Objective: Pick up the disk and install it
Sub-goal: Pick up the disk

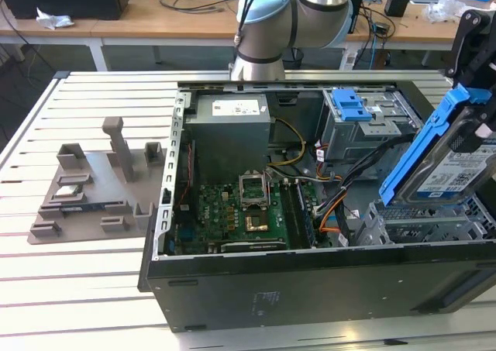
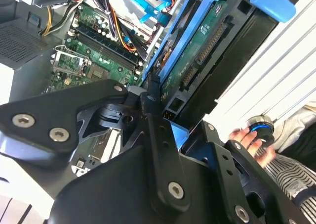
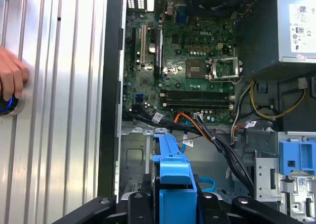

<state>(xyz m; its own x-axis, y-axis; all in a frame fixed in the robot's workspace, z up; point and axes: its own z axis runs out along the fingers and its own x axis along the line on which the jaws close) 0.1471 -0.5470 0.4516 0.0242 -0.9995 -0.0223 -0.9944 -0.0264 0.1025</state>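
The pincer (image 3: 174, 208) is clamped narrow on the disk (image 3: 174, 177), gripping its blue carrier from both sides. In the exterior view the disk (image 1: 457, 161) hangs tilted from the pincer (image 1: 474, 107), label side showing, one end raised and the other dipping toward the open computer case (image 1: 310, 277). The picking up looks done. The installing is not: the disk sits above the case rather than in any slot, and nothing shows it seated or connected.

Directly beneath the pincer is a bare metal drive bay (image 1: 418, 219), with a bundle of black and orange cables (image 3: 207, 132) running just beside it. Farther from the pincer lies the green motherboard (image 1: 240, 211) with its empty processor socket. Past that stands the grey power supply (image 1: 230, 126) with a white sticker, and beside it a second drive cage (image 1: 372, 126) topped by a small blue latch (image 1: 349, 103).

The case lies on its side on a white slatted table (image 1: 77, 289). On that table, well away from the pincer, sits a grey moulded fixture (image 1: 93, 188) holding small parts. In the first wrist view a person's hand (image 3: 11, 78) rests on a round blue-lit button (image 3: 7, 105) set on the slats beside the case. Farthest off, the robot arm (image 1: 287, 18) rises behind the case before wooden desks (image 1: 155, 14) strewn with cables.
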